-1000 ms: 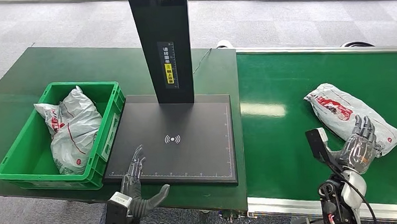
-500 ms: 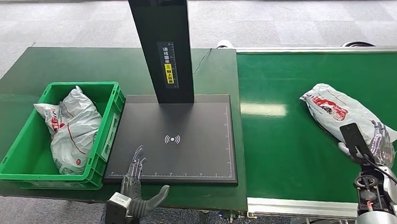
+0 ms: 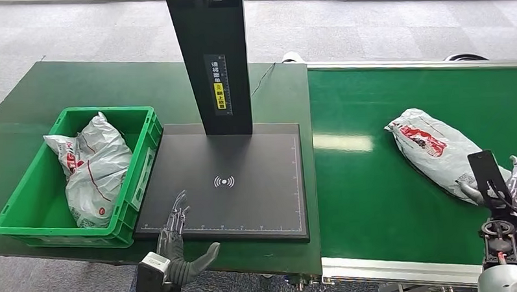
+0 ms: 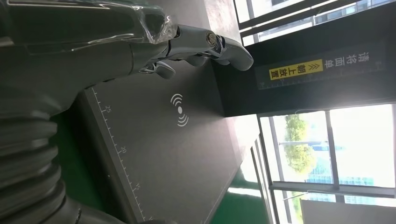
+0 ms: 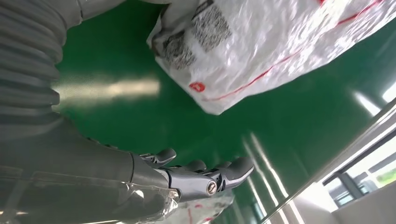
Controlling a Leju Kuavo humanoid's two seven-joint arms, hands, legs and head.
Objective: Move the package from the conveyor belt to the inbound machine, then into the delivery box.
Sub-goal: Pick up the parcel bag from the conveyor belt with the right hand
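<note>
Right hand (image 5: 187, 179) fingers (image 5: 219, 175) apart, gripping nothing – package (image 5: 275, 46) just beside fingertips on conveyor belt (image 5: 140, 116); left hand (image 3: 175, 243) fingers spread.

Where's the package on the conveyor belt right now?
In the head view, the package lies on the green conveyor belt, right of the black scanner plate, with the right robot hand at its near end.

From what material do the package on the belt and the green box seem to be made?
The package looks like thin glossy plastic film: it is crinkled and shiny, with red print. The green box looks like rigid moulded plastic, judging by its even colour, slotted walls and thick rim.
</note>
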